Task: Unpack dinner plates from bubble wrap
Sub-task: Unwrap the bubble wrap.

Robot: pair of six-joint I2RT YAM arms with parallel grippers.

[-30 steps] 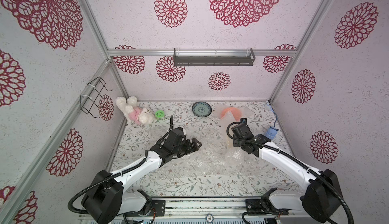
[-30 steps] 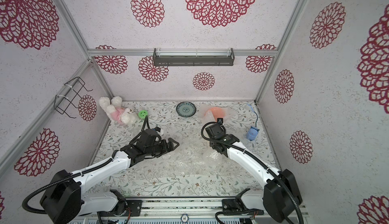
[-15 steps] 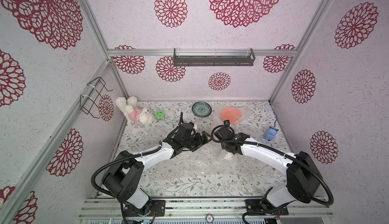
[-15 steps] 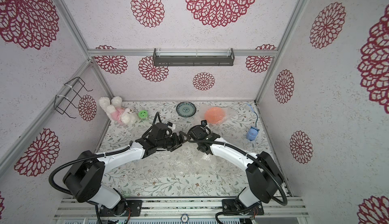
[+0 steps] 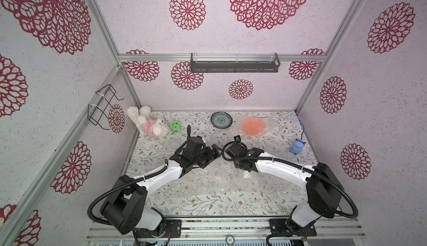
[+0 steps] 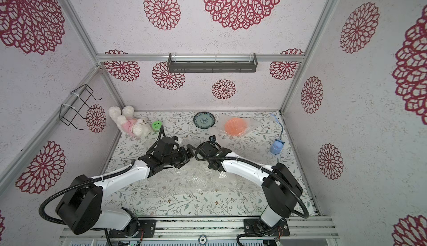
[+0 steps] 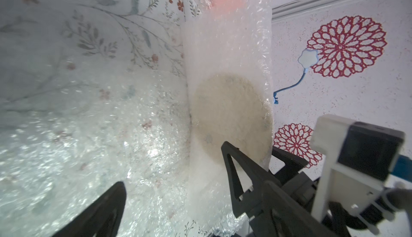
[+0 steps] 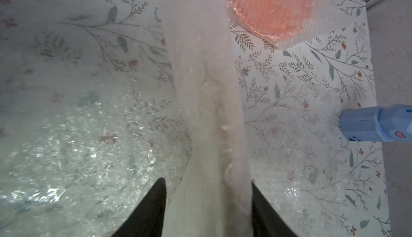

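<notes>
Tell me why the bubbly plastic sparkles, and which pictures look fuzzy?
Left wrist view: light glints off the loose bubble wrap, and the cream plate looks hazy through its wrapping. Right wrist view: same glints; the orange plate is soft. Both top views: sharp.

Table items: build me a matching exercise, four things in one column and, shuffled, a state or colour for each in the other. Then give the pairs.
1 orange plate
2 blue-green patterned plate
3 cream plate
4 plush bunny

A bare, flat on the table
B white and pink
C in bubble wrap, turned on edge
D in bubble wrap, lying flat

Pairs: 1-D, 2-A, 3-C, 4-B
</notes>
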